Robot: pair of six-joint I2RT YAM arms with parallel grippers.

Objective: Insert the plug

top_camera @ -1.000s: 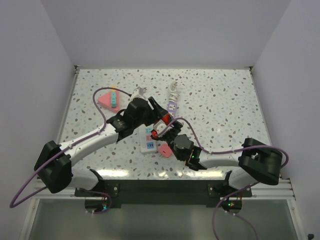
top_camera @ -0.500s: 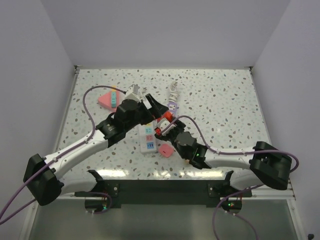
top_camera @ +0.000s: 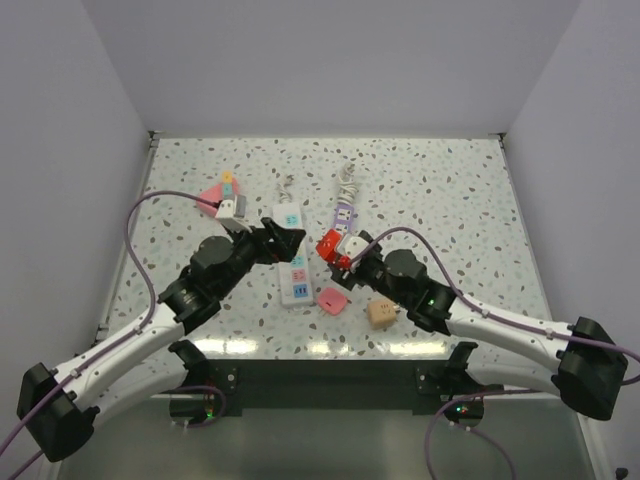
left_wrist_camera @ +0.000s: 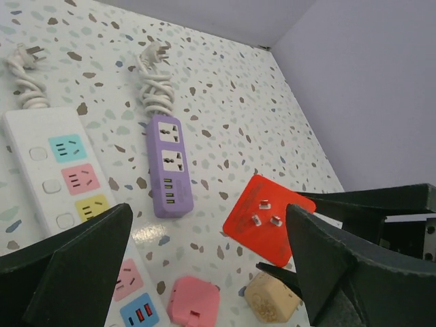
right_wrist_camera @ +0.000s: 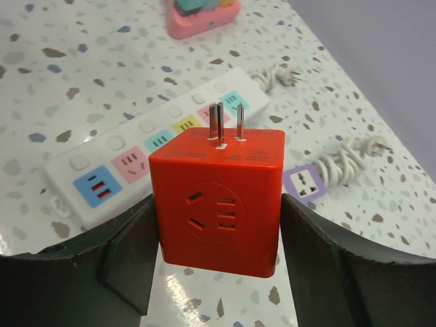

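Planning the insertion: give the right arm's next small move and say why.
Probably tip the right gripper so the prongs of the red adapter face down over the white power strip; clamped in the jaws, they are not aimed into a socket.

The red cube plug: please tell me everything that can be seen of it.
The red cube plug looks like glossy plastic, a block with rounded edges. Three metal prongs stand on one face; a neighbouring face, toward the right wrist camera, carries a socket with several slots. The right fingers clamp its two sides, and it appears lifted above the speckled table.
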